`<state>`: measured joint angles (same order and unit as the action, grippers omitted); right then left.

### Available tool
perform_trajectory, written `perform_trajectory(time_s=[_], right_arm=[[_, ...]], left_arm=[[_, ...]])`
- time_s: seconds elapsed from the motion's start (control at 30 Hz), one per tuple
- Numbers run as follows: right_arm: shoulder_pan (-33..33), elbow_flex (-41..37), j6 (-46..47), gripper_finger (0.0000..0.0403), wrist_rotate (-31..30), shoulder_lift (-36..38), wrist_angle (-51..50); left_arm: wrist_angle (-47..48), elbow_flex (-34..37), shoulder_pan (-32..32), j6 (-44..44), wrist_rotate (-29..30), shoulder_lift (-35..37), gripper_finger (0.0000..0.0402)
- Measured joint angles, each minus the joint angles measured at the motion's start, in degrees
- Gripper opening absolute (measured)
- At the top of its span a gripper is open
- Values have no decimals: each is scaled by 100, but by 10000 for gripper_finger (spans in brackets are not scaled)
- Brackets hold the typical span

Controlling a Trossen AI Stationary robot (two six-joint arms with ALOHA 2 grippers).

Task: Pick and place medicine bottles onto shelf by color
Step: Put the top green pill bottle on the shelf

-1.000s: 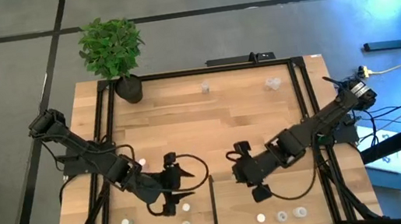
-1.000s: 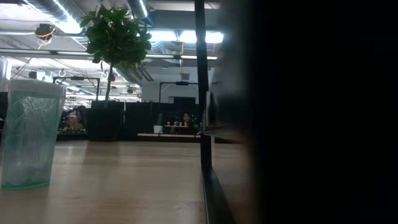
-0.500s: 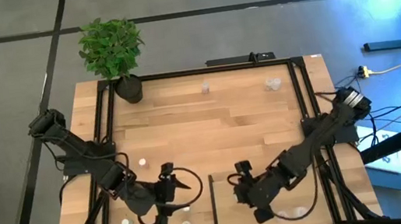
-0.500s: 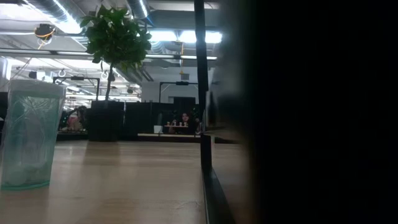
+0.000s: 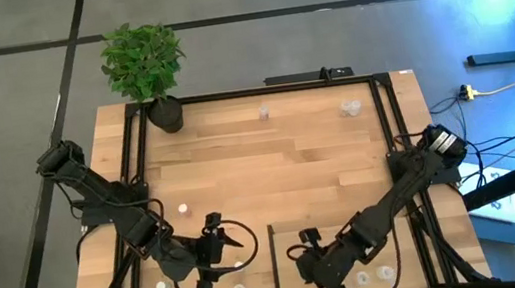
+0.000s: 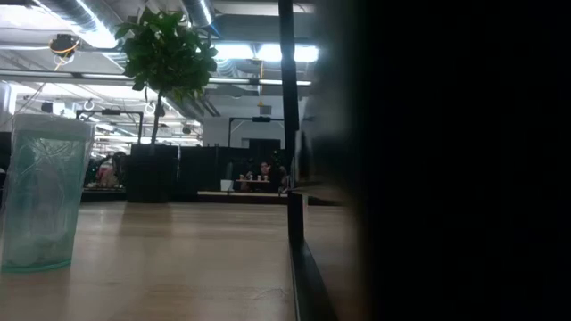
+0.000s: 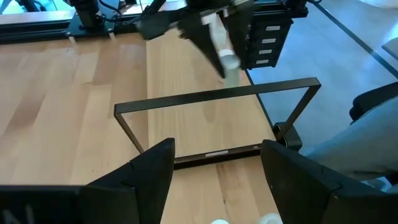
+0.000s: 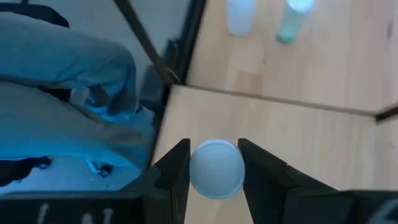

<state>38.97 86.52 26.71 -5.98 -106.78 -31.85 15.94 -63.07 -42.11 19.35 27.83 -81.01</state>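
The right arm reaches from the table's right edge down toward its near edge, folded low, with the right gripper (image 5: 319,279) just right of the thin black divider that runs in from that edge. In its wrist view the two dark fingers (image 8: 176,169) are clenched on a white-capped bottle (image 8: 216,169), the round cap seen end-on between them. The left arm bends in from the left edge, its left gripper (image 5: 217,271) near the near edge, left of the divider; the left wrist view shows its jaws spread and holding nothing.

Against the picture a second earlier, the right gripper has travelled from mid-table toward the near edge, and the left gripper has also dropped closer to that edge.

The table (image 5: 280,161) is planked pale wood framed by black metal bars. In the left wrist view a thin black bar outlines a rectangle on the wood, the other arm holding its bottle beyond it. Several small round bottles (image 5: 362,278) stand along the near edge, some white-capped, some translucent. Two more stand near the far edge. A potted green plant (image 5: 145,64) sits at the far left corner. In the low view a translucent ribbed bottle (image 6: 43,192) stands upright on the wood.
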Motion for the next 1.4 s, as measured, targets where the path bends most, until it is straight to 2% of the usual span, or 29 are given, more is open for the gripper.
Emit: perform_trajectory(time_s=[0.23,0.43,0.87,1.4], right_arm=[[139,903,-4,124,-84,-567,-1004],[148,1293,-6,124,-103,-926,-1072],[148,1311,154,124,-98,-1242,-1098],[145,1311,125,124,-90,-1292,-1125]], left_arm=[[0,0,0,-1,-2,0,232],[-11,0,-9,-2,-2,0,232],[-17,0,-126,-46,-53,0,232],[-8,0,-219,-48,-52,0,232]])
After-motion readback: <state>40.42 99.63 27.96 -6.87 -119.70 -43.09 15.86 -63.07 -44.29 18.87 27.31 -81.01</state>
